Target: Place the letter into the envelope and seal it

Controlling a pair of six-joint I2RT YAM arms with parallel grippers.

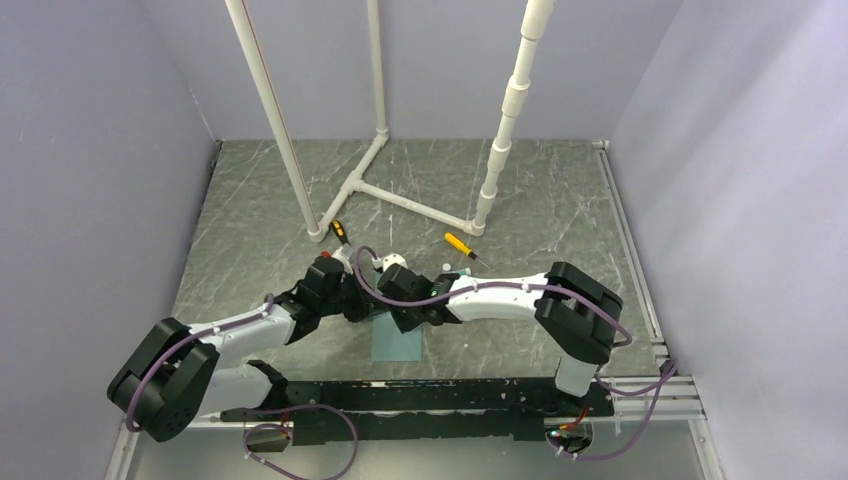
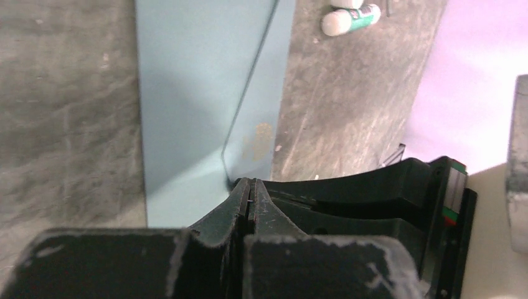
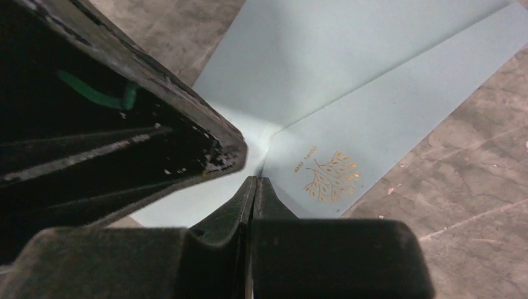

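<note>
Nearest in the top view, the left arm (image 1: pixel 230 335) and right arm (image 1: pixel 500 295) reach inward and meet over the pale blue envelope (image 1: pixel 397 342), which lies flat on the grey desk (image 1: pixel 530 200). A yellow-handled screwdriver (image 1: pixel 459 244) lies beyond. In the left wrist view, the left end effector (image 2: pixel 250 190) has its fingers pressed together, tips on the edge of the flap (image 2: pixel 264 75). In the right wrist view, the right end effector (image 3: pixel 255 187) is likewise closed, at the same edge beside a gold tree emblem (image 3: pixel 330 175).

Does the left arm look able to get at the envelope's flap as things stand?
Likely yes: the left gripper, shut, sits right at the flap's tip on the envelope; the right gripper crowds beside it without blocking.
</note>
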